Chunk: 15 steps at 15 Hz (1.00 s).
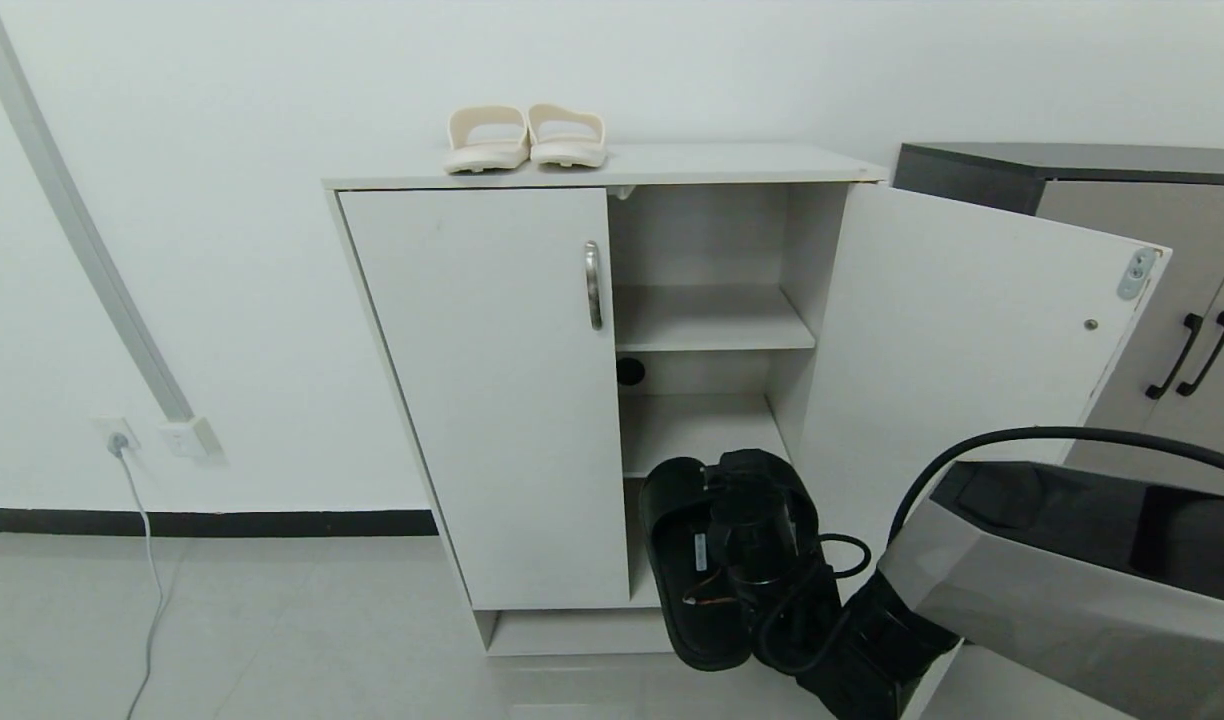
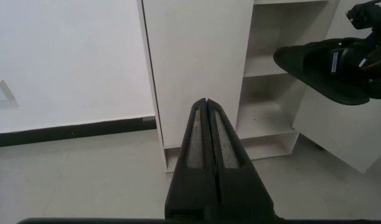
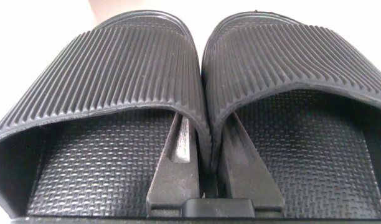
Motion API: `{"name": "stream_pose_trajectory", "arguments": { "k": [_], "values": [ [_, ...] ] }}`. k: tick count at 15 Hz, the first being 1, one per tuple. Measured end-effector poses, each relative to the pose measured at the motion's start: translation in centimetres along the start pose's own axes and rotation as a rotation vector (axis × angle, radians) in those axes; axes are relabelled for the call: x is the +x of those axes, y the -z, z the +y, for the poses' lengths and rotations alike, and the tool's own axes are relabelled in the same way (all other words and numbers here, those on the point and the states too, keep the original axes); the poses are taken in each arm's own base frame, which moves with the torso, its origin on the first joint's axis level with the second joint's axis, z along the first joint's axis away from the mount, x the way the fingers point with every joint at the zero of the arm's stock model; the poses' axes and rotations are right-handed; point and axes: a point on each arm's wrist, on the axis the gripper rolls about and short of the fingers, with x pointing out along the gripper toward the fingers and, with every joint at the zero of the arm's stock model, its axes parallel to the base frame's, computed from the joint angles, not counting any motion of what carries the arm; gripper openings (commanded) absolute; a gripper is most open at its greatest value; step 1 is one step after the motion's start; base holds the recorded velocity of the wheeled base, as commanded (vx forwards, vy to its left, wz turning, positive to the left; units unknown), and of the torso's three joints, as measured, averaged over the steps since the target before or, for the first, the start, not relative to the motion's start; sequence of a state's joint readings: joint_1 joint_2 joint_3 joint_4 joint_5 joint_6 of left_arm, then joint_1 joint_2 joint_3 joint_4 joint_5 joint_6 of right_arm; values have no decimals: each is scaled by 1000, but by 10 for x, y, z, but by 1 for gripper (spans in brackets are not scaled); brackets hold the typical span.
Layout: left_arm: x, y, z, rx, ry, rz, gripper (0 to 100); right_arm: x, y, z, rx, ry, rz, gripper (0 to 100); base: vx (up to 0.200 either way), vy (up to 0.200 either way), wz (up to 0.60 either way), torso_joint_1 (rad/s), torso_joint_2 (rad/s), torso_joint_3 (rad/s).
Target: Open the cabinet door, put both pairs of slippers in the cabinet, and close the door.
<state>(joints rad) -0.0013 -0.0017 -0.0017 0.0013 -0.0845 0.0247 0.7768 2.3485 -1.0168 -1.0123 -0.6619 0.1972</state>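
While the cabinet's (image 1: 732,160) right door (image 1: 952,350) stands swung wide, its left door (image 1: 482,390) is closed, and the open half shows two white shelves (image 1: 707,318) with nothing on them. The black slippers (image 1: 707,560) hang in front of that open half, low down at the level of the bottom compartment and just outside it; no shelf carries them. They are ribbed across the straps and studded with a fine grid on the footbeds, and they sit pressed side by side.

The right gripper (image 3: 206,143) holds them: one finger reaches under each strap, and the two fingers (image 3: 178,149) pinch the adjoining inner walls of the pair between them, nearly closed.

The beige slippers (image 1: 525,138) rest as a pair on top of the cabinet, above the left door, toes toward the wall.

The left gripper (image 2: 206,106) is out in front of the left door, well apart from it and above the floor, its fingers pressed together with nothing between them.

A grey cabinet (image 1: 1152,260) stands beyond the right door.
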Motion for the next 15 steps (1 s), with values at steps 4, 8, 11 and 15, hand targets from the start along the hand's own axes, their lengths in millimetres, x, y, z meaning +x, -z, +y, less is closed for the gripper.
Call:
{"name": "stream_pose_trajectory", "arguments": {
  "k": [4, 8, 11, 15],
  "values": [
    [0, 0, 0, -2, 0, 0, 0, 1, 4, -1, -5, 4, 10, 0, 0, 0, 0, 0, 0, 0],
    [0, 0, 0, -2, 0, 1, 0, 2, 7, -1, -8, 5, 14, 0, 0, 0, 0, 0, 0, 0],
    [0, 0, 0, -2, 0, 1, 0, 3, 8, -1, -5, 3, 10, 0, 0, 0, 0, -1, 1, -22],
    [0, 0, 0, -1, 0, 2, 0, 5, 13, 0, -10, 5, 17, 0, 0, 0, 0, 5, 1, -161]
  ]
}}
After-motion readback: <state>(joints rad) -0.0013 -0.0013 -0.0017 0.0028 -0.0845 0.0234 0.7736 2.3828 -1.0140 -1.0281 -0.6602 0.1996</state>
